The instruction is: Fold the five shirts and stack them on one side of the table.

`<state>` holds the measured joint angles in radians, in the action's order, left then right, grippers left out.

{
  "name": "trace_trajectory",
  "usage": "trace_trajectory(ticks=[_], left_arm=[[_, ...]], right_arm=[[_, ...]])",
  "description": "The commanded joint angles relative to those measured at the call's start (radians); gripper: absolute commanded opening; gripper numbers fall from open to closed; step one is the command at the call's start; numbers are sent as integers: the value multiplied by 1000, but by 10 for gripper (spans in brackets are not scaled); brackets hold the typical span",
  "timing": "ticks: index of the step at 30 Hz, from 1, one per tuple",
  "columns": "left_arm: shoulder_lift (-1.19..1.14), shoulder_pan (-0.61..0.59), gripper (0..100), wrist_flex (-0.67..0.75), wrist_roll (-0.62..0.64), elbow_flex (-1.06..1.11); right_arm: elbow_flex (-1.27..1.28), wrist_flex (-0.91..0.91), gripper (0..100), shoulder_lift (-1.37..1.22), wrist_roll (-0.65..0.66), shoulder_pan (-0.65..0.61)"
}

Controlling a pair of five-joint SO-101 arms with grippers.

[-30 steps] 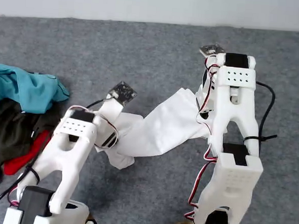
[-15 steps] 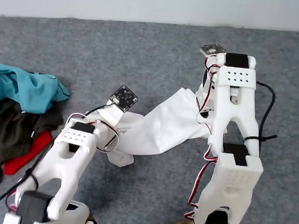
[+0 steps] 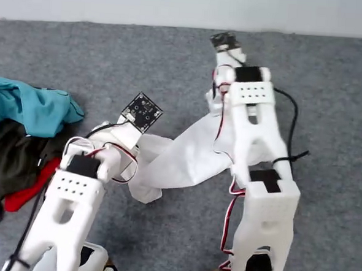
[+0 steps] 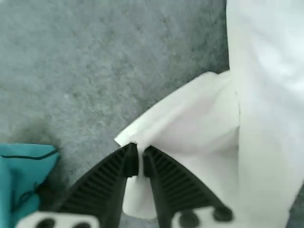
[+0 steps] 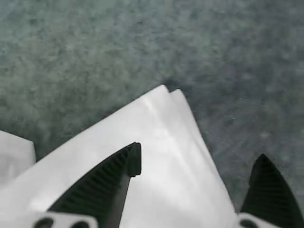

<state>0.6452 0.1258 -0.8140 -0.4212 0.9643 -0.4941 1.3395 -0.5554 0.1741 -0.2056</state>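
White shirt (image 3: 186,151) is stretched across the bench (image 3: 142,59), one edge pinched by the left pincer (image 4: 138,151), likely for pulling flat. The right pincer (image 5: 198,153) is held spread over the far corner, seemingly for gripping.

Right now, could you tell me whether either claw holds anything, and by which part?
The left claw pinches the white shirt at a folded edge near a corner. The right claw is open, holding nothing.

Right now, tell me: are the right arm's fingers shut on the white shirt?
No, the right arm's fingers stand wide apart over the white shirt, not pinching it.
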Motion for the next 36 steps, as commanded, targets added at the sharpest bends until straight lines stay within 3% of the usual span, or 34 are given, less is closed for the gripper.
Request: trace_trajectory(ticks=[1,8,16,22,24,28,31,33,36], left_arm=[[110,0,15,-17,-5,-22],[255,-3,15,-21,-3,-94],[172,-100,15,-21,-3,-367],[34,-100,15,11,-3,-611],[-52,-83,15,80,-5,-647],[-267,-64,15,359,-8,-664],[-381,-35,15,519,-8,-794],[-402,5,15,477,-8,-941],[-404,72,15,276,-5,-1201]], right_arm=[[-5,5,361,-8,-9,-31],[-6,4,361,-10,-9,-42],[-5,18,361,-13,-8,-24],[-5,53,361,-19,-8,-19],[-5,45,361,-19,-8,-13],[-5,50,361,-19,-8,-8],[-5,51,361,-12,-8,1],[-5,51,361,-8,-8,24],[-5,58,361,2,-9,90]])
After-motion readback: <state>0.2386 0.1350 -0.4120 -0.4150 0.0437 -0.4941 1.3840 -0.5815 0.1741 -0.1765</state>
